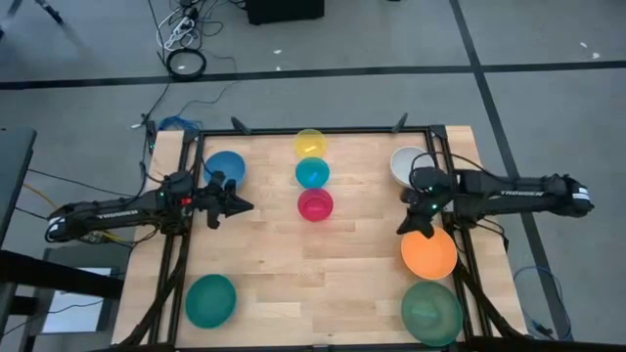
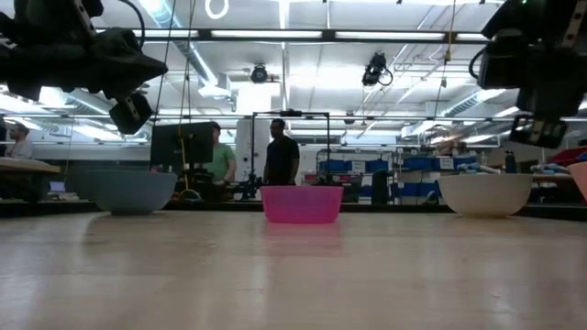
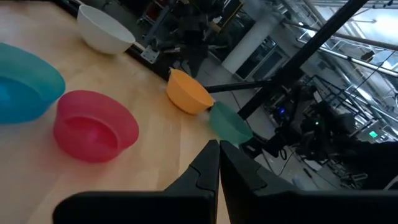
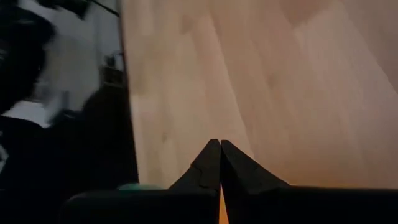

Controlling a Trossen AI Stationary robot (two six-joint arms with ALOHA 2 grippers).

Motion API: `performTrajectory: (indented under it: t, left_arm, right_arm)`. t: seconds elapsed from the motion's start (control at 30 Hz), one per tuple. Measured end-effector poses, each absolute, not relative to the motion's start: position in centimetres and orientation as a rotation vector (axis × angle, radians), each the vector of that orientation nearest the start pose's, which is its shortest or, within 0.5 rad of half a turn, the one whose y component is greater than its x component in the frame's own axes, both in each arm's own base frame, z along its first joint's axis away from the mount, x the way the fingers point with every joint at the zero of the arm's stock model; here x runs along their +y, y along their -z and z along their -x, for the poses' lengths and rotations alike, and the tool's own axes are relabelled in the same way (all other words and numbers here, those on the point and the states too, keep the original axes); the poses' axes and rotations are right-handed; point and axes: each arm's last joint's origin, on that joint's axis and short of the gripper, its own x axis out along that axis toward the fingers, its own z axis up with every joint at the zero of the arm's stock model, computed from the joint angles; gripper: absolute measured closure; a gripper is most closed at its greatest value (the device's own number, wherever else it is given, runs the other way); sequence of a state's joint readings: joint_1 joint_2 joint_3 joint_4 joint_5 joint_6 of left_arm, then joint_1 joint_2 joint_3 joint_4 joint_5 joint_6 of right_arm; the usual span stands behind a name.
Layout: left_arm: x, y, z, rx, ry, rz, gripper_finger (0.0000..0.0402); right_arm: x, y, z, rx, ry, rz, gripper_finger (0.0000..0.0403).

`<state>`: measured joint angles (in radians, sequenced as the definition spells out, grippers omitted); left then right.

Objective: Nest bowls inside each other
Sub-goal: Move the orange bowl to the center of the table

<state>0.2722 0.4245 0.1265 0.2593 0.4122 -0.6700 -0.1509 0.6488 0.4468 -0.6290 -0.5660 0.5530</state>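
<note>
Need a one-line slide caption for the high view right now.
Eight round plastic bowls unnested on the wooden table; shut left gripper beside the blue bowl, shut right gripper by the orange bowl.

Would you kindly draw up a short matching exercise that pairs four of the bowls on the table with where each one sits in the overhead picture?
Bowls:
1. yellow bowl
2. blue bowl
3. orange bowl
4. magenta bowl

Places:
A. right edge, between the white bowl and a green bowl
B. nearest end of the middle row of three
C. far left, beside the left arm
D. far end of the middle row, behind the cyan bowl

Pairs: 1-D, 2-C, 3-A, 4-B
</note>
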Motion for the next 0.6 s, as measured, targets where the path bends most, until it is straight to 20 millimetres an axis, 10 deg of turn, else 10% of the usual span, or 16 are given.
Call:
performTrajectory:
  t: [0.6]
  left_arm:
    - [2.3,-19.1,-12.7,0.112,0.126,0.681,0.0381]
  right_arm:
    - [2.0,-21.6,-13.6,1.542,0.216,-0.704,0.0278]
